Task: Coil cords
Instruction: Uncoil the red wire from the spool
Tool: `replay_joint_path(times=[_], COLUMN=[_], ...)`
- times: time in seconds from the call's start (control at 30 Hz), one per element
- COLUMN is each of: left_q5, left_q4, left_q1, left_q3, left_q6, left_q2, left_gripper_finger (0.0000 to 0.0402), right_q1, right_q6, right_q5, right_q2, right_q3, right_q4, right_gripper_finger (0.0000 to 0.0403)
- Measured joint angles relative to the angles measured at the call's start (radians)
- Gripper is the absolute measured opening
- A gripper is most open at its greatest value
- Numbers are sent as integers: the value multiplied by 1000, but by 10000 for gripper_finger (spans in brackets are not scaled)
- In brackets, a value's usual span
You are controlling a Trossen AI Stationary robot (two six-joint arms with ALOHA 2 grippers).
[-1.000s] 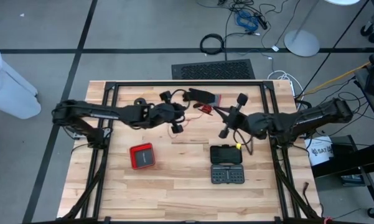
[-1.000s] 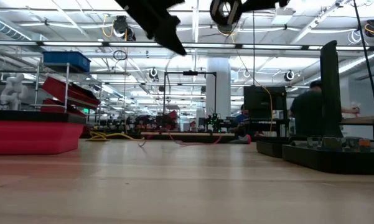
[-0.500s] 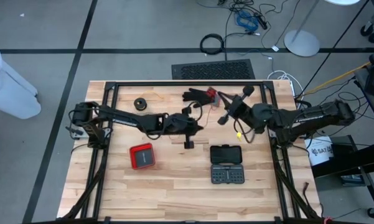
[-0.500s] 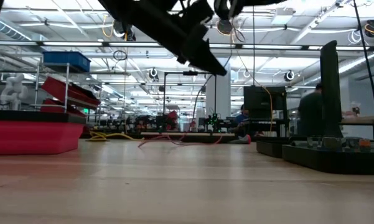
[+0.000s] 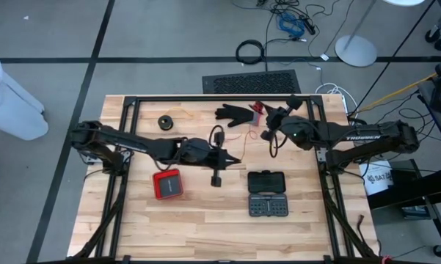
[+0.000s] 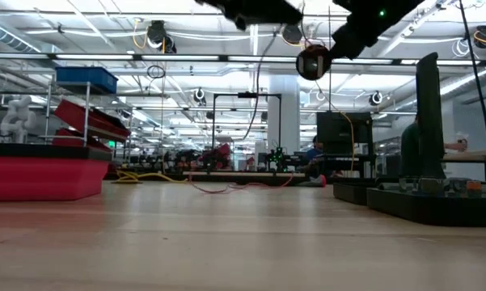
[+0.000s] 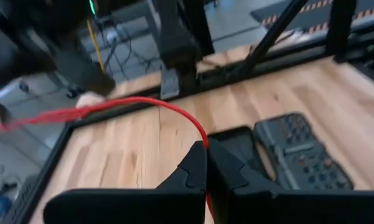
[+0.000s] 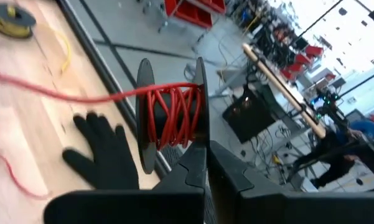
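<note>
Right wrist view shows red cord (image 8: 171,115) partly wound on a spool; right fingers (image 8: 205,158) grasp it, left fingers (image 7: 205,163) pinch the loose tail.

Both arms reach inward, left claw (image 5: 235,159) and right claw (image 5: 264,133) closed.

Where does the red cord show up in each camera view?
High view: the red cord runs thin across mid-table, between the left gripper and the right gripper.
Low view: it hangs down from top centre.
Left wrist view: it is pinched in the shut left gripper and arcs away.
Right wrist view: it is wound on the spool that the right gripper holds.
Shared landmark: the wooden table.
</note>
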Motion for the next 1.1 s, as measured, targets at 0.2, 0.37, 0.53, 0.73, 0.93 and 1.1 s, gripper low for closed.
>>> replay_joint_path(times=[0.2, 0.37, 0.53, 0.73, 0.93, 1.1], left_q5=[-232, -458, -491, -466, -463, -443], left_q4=[-132, -293, -356, -372, -344, -274], left_q1=[-10, 28, 73, 113, 115, 114], left_q3=[1, 1, -6, -23, -24, -24], left_q6=[26, 6, -50, -62, -61, -53], left_q2=[-80, -101, -87, -86, -86, -86], left_gripper_finger=[0, 7, 28, 71, 132, 165], right_q1=[0, 43, 80, 129, 163, 163], right_q6=[59, 94, 100, 137, 179, 211], right_q5=[0, -2, -1, -3, 1, 1], right_q2=[0, -18, -60, -137, -204, -205], right_q3=[0, 0, 0, 0, 0, 0], right_q4=[-96, -123, -102, -103, -129, -159], right_gripper_finger=[0, 0, 0, 0, 0, 0])
